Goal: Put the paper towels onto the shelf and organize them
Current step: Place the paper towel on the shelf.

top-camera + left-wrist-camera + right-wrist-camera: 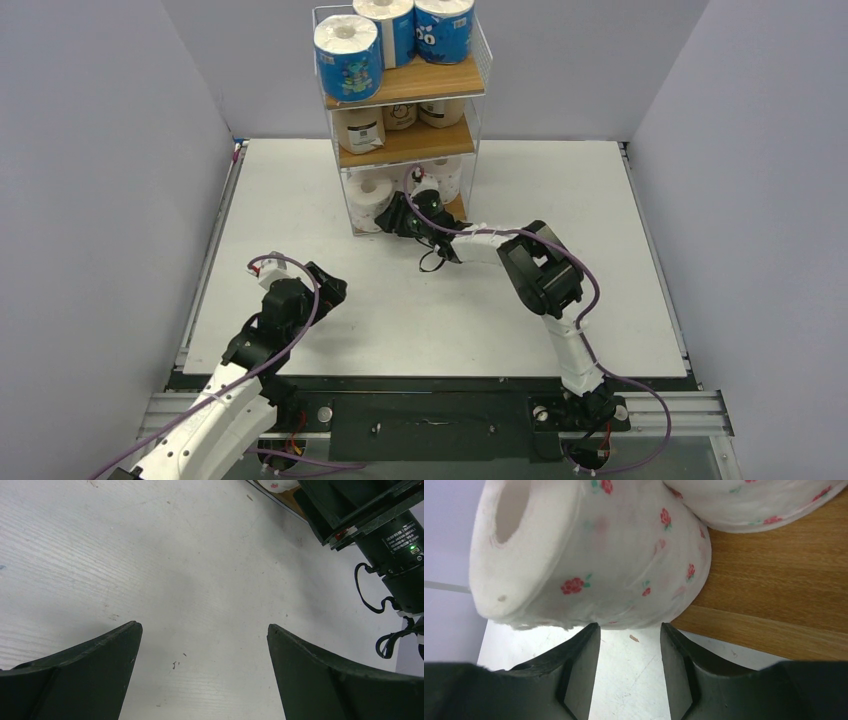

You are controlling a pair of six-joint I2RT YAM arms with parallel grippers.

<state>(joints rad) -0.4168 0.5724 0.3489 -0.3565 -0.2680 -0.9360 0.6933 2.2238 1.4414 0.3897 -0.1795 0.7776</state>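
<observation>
All visible rolls sit on the shelf, 12 o'clock.
Your right gripper, parted and empty, faces a bottom-tier white roll; left gripper wide apart, empty, 8 o'clock. Only straightening seems left.

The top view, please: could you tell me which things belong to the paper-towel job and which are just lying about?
Job: wooden three-tier wire-framed shelf; three blue-wrapped rolls on top; three tan-wrapped rolls in the middle; white rose-printed rolls at the bottom.
Lying about: only the white table beneath it all.
</observation>
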